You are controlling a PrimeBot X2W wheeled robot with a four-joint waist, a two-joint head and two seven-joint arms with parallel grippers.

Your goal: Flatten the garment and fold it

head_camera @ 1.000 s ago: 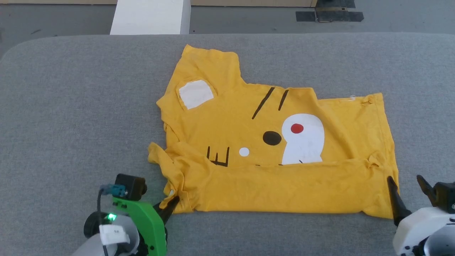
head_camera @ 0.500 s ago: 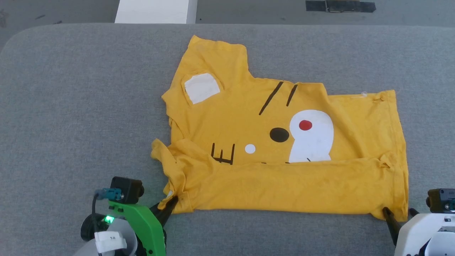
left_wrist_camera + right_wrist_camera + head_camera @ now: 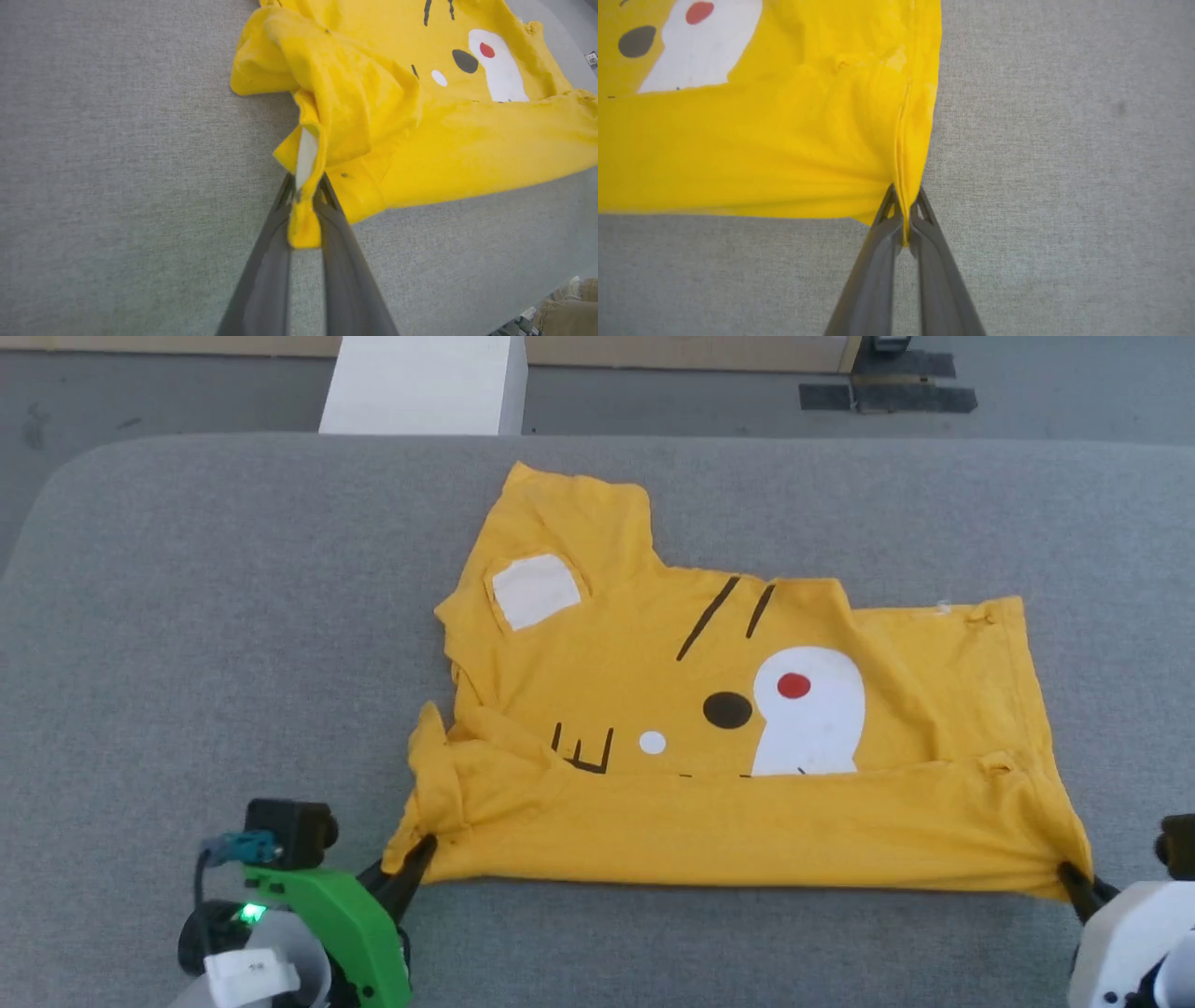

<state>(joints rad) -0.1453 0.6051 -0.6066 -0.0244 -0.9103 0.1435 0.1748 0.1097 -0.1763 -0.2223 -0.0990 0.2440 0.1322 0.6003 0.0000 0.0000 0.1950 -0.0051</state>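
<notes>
Grey worktop (image 3: 187, 616) out front, and beyond its far edge a white block (image 3: 420, 383) stands on the floor (image 3: 653, 397), with dark tape strips (image 3: 887, 397) further to the right, all well apart from the action. The shirt (image 3: 653, 663) lies in the middle of the worktop, tiger face up: white ear patch at the far left, two black stripes, a dark dot, a red dot on the big white patch. Its near part is folded up over the bottom of the print, making a plain yellow band across the front. Down at the near left corner the left hand (image 3: 411, 863) is pressed together on a bunched bit of yellow cloth, a white label (image 3: 307, 156) showing just above the fingertips in the left wrist view. Over at the near right corner the right hand (image 3: 1074, 877) is clamped tight too, pinching the hem seam, with creases fanning out from the grip. The near edge runs straight from one hand to the other.
</notes>
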